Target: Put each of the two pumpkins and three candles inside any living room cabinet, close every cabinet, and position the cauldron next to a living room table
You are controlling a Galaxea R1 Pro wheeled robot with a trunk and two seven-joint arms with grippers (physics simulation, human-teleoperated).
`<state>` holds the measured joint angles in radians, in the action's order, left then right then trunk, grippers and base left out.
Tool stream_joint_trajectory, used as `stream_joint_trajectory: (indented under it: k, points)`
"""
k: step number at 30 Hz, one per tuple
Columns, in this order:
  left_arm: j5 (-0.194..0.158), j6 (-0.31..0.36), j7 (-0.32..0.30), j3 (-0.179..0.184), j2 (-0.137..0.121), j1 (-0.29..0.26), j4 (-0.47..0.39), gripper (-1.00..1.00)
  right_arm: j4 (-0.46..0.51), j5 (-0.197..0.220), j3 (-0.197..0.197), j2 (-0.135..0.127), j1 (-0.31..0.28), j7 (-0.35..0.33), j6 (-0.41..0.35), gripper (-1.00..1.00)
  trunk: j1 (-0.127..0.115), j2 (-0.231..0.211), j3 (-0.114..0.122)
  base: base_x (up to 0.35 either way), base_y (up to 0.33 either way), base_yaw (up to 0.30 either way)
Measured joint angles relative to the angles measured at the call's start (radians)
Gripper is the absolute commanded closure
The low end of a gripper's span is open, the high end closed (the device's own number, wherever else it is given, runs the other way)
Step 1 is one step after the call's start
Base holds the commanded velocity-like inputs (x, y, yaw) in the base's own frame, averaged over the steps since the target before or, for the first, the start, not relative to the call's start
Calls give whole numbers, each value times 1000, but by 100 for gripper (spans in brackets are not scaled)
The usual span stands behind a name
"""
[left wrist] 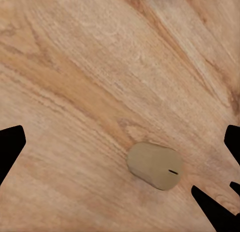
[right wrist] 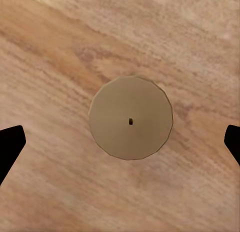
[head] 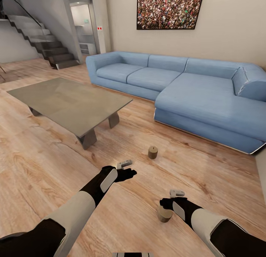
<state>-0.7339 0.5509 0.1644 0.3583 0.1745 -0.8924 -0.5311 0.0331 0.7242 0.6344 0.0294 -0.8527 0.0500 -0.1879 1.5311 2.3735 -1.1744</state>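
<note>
Two stubby tan candles stand on the wood floor. One candle (head: 153, 152) is ahead of my hands, near the sofa. The other candle (head: 164, 213) is directly under my right gripper (head: 165, 204), which hangs open above it. In the right wrist view this candle (right wrist: 131, 117) shows from straight above, wick in the middle, centred under the right gripper (right wrist: 120, 142). My left gripper (head: 129, 172) is open over bare floor. A candle (left wrist: 155, 165) lies off-centre in the left wrist view, apart from the left gripper (left wrist: 120, 142). The table (head: 70, 100) is to the left. Pumpkins, cabinet and cauldron are out of view.
A blue corner sofa (head: 192, 90) runs along the far wall and down the right side. Stairs (head: 48, 46) rise at the far left, with a doorway (head: 83, 27) beside them. Open wood floor (head: 44, 168) stretches between the table and my arms.
</note>
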Motion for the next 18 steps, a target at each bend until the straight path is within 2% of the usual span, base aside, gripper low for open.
stream_joint_trajectory:
  k: [18]
  points:
    - [-1, 1, 0, 0, 0, 0, 0, -100, 0, -1, 0, 0, 0, 0, 0, -100, 69, 126, -56, 0, 0, 0]
